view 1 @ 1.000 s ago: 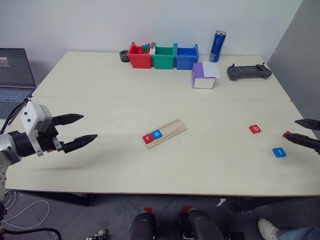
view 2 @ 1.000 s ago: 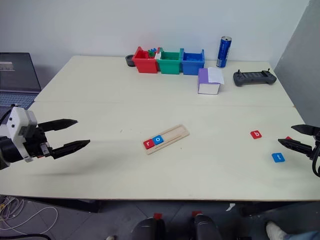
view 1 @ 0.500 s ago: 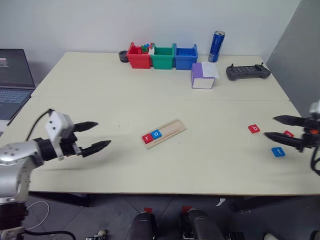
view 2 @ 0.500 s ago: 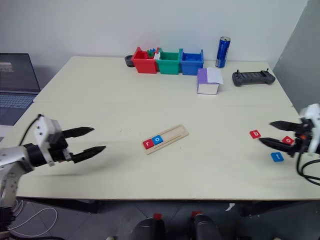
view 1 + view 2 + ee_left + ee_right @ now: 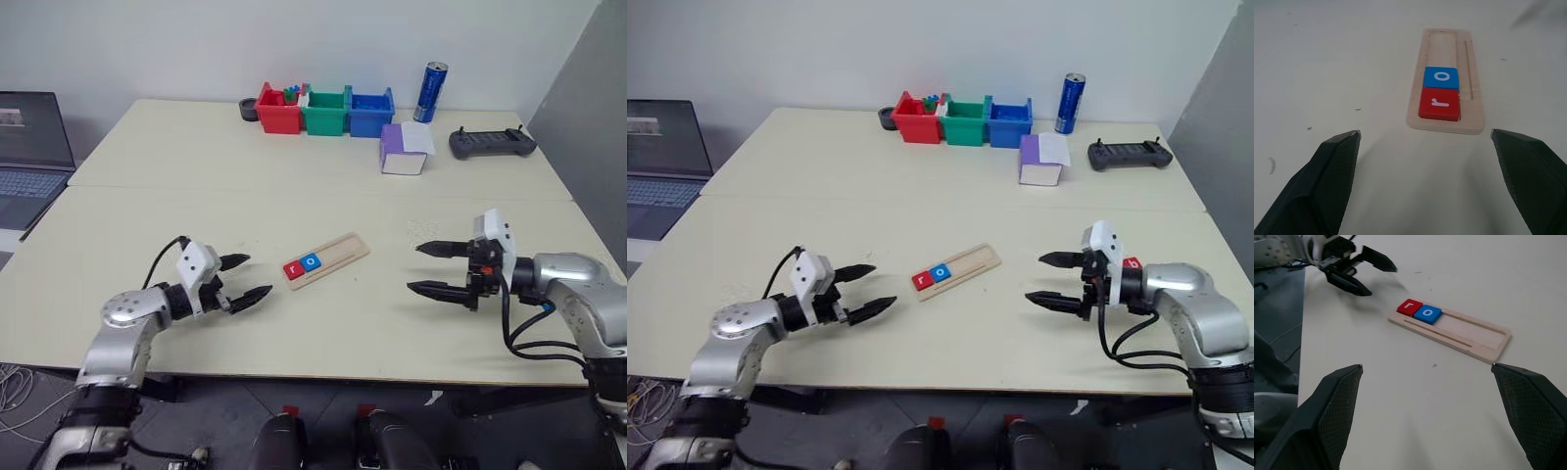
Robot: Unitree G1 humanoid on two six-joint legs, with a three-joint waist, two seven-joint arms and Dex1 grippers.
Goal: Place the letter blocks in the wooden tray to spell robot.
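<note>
I had both claws spread and empty, the left claw and right claw flanking the wooden tray on the counter. The red r block and blue o block sat in it; I judged such tiles light, stiff and slick, best pinched by opposite edges.

Wooden tray lay mid-table holding red r and blue o, left gripper and right gripper spread wide either side

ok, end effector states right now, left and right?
Left end effector: open, holding nothing.
Right end effector: open, holding nothing.
</note>
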